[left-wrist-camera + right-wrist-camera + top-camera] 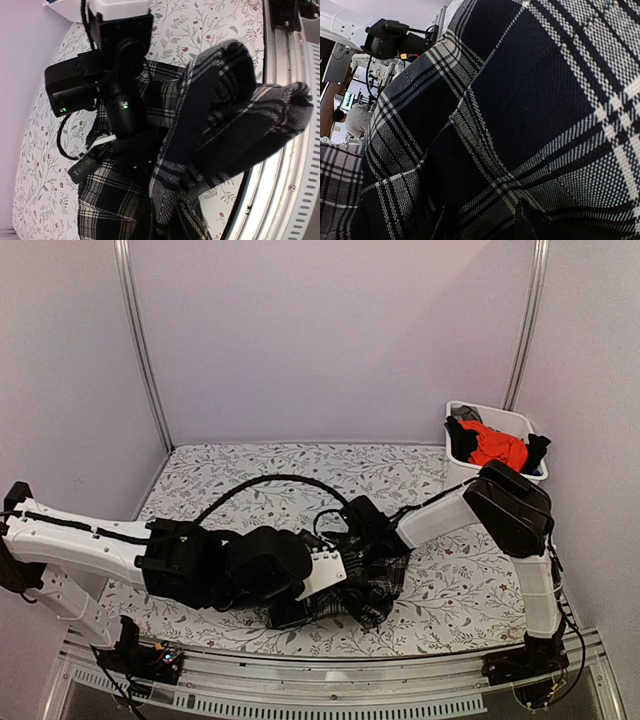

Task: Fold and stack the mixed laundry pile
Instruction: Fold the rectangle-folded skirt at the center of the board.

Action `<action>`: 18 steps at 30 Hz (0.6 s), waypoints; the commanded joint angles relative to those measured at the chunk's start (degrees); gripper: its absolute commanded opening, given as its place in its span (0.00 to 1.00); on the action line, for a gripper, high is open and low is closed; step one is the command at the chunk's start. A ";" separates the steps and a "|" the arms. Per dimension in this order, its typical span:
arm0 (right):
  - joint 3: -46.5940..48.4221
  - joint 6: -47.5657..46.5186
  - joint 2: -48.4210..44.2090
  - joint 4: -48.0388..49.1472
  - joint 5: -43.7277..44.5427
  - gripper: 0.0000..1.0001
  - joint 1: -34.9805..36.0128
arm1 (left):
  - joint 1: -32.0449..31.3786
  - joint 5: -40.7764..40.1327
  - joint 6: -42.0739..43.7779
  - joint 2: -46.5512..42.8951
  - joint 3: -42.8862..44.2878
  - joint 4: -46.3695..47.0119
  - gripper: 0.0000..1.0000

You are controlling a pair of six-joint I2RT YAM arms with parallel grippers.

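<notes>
The black-and-white plaid garment (375,580) lies bunched on the floral tablecloth (250,470) near the front edge. My left gripper (338,585) reaches in from the left. It is shut on a thick fold of the plaid garment (225,125), which rises in front of the left wrist camera and hides the fingers. My right gripper (350,545) presses down into the same cloth from the right. In the right wrist view the plaid garment (520,100) fills the frame. Its creases gather at a dark fingertip (521,217). The rest of the laundry pile, an orange-red garment (497,447) and dark ones (460,435), lies in the bin.
The white plastic bin (490,412) stands at the back right corner. A metal rail (350,670) runs along the table's near edge, close to the hanging cloth (280,115). Pale walls enclose the back and sides. The left arm's black cable (270,480) loops over the table.
</notes>
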 commanded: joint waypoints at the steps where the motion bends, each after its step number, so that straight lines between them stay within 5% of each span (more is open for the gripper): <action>1: -6.42 2.55 0.30 4.22 -1.09 0.42 3.99 | 6.20 -0.73 3.77 -2.55 2.36 1.15 0.00; 8: -10.25 2.95 -5.00 4.76 -0.59 0.42 6.32 | 12.39 3.33 6.72 -2.62 -1.30 4.84 0.00; 13: -7.06 2.26 -10.83 0.21 3.05 0.64 3.08 | 14.32 6.63 7.44 -2.94 -3.79 6.81 0.00; 18: -2.12 1.01 -14.53 -4.75 5.23 0.71 -1.72 | 15.38 10.08 9.37 -2.45 -4.27 8.25 0.01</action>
